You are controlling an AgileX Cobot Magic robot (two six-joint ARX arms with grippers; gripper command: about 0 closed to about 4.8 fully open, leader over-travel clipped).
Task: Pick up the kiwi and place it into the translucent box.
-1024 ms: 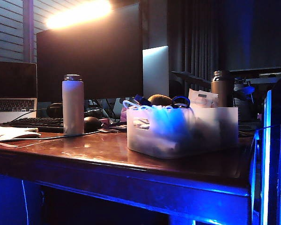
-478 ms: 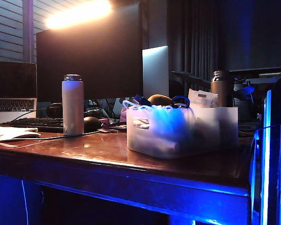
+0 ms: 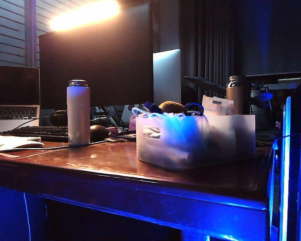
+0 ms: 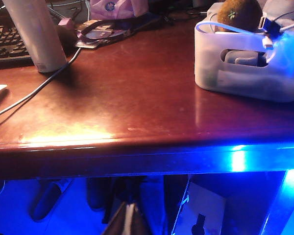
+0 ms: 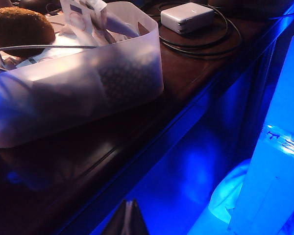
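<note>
The kiwi (image 5: 20, 28) already rests atop the clutter inside the translucent box (image 5: 112, 73) on the counter (image 4: 137, 98); both end effectors, left (image 4: 130, 220) and right (image 5: 130, 218), hang closed, higher than the counter top, the right nearer

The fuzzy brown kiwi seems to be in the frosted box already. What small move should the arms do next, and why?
Probably none except staying retracted: the fuzzy brown kiwi lies on the clutter inside the frosted translucent plastic box, and both the left gripper and the right gripper sit higher than the table top, jaws shut and empty.
</note>
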